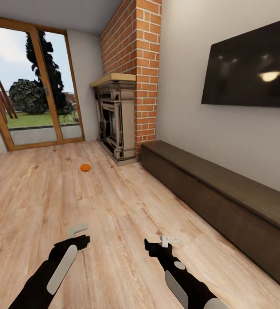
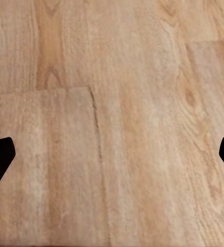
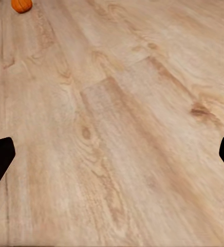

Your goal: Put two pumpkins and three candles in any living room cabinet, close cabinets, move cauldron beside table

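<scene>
One small orange pumpkin [image 1: 85,167] lies on the wooden floor in front of the fireplace, well ahead of both arms; it also appears as the pumpkin [image 3: 21,5] far off in the right wrist view. The long dark-brown cabinet [image 1: 225,201] runs along the right wall under the TV, both fronts shut. My left gripper [image 1: 78,229] and right gripper [image 1: 170,240] hover low over bare floor, both open and empty. In each wrist view the fingertips [image 2: 0,159] [image 3: 0,159] stand wide apart at the frame's sides. Candles, cauldron and table are out of view.
An ornate stone fireplace [image 1: 114,120] stands against a brick chimney [image 1: 133,38]. Glass patio doors [image 1: 32,86] fill the far left wall. A dark TV [image 1: 251,64] hangs above the cabinet. Open wooden floor [image 1: 49,201] stretches ahead.
</scene>
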`<state>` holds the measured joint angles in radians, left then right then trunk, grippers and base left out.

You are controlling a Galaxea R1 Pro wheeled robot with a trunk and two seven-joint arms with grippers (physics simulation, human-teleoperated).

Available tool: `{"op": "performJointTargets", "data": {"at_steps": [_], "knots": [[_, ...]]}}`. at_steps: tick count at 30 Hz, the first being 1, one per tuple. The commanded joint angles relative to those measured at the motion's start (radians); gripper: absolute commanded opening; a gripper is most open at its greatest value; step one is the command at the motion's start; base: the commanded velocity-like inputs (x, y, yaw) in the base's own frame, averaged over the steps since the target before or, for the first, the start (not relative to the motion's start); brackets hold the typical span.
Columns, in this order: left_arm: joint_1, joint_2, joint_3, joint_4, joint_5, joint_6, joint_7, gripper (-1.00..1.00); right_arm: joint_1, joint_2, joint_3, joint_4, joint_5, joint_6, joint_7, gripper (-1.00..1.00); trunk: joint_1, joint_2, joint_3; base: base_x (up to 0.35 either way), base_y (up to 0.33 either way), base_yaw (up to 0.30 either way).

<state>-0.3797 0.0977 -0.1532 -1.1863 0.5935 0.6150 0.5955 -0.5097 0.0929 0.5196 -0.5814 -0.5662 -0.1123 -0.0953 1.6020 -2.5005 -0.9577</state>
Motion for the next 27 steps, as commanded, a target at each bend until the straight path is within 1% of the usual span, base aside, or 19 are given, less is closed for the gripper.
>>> {"op": "performJointTargets", "data": {"at_steps": [1, 21, 24, 27], "knots": [[-0.001, 0.001, -0.003, -0.001, 0.01, 0.001, 0.01, 1.0, -0.001, -0.001, 0.008, 0.0, -0.011, -0.006, -0.008, 1.0, 0.0, 0.0, -0.001, 0.0, 0.0, 0.292], [-0.001, 0.002, -0.003, -0.001, 0.009, 0.001, 0.01, 1.0, -0.001, -0.001, 0.009, 0.0, -0.009, -0.008, -0.005, 1.0, 0.0, 0.0, -0.001, 0.0, 0.0, 0.293], [-0.001, 0.002, -0.003, -0.001, 0.009, 0.001, 0.01, 1.0, -0.001, -0.001, 0.01, -0.001, -0.008, -0.017, -0.003, 1.0, 0.0, 0.0, -0.001, 0.112, 0.034, 0.293], [-0.001, 0.002, -0.002, -0.001, 0.009, 0.001, 0.01, 1.0, -0.001, -0.002, 0.012, -0.001, -0.008, -0.041, -0.002, 1.0, 0.0, 0.0, -0.001, 0.242, 0.097, 0.293]]}}
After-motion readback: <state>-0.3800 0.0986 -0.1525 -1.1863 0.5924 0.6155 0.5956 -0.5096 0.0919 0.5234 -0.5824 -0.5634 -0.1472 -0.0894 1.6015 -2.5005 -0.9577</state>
